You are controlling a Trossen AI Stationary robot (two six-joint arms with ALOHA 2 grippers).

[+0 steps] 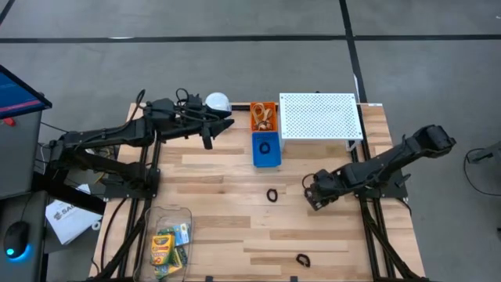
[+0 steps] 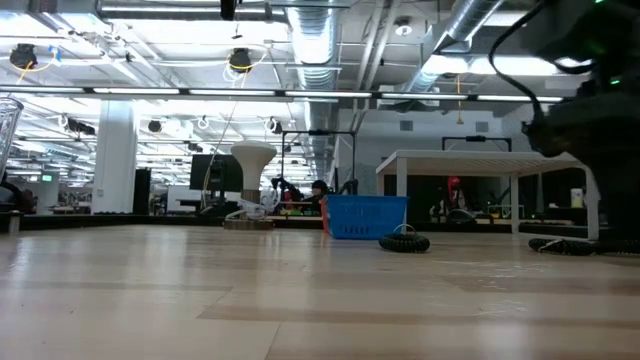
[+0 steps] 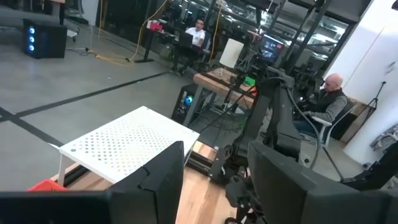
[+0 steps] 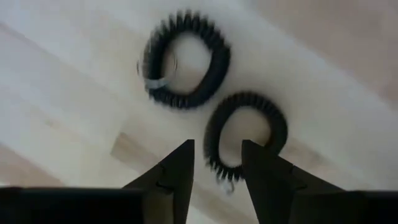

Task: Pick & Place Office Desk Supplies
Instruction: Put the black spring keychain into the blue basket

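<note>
I see my right end effector [image 4: 216, 163] low over the pale wooden surface [image 1: 227, 227] near its right edge, fingers narrowly parted astride one of two black coiled rings [image 4: 244, 134]; my left end effector [image 3: 214, 171], fingers apart and empty, waits by the far edge.

Seen from directly overhead, the high view takes in the whole wooden table [image 1: 235, 227]. The low view looks level across it toward the far room. Both share the blue bin [image 1: 266, 150] [image 2: 366, 216]. The right wrist camera hangs close over two black coiled rings [image 4: 186, 59]; the left wrist camera faces the white perforated shelf [image 3: 127, 143].
</note>
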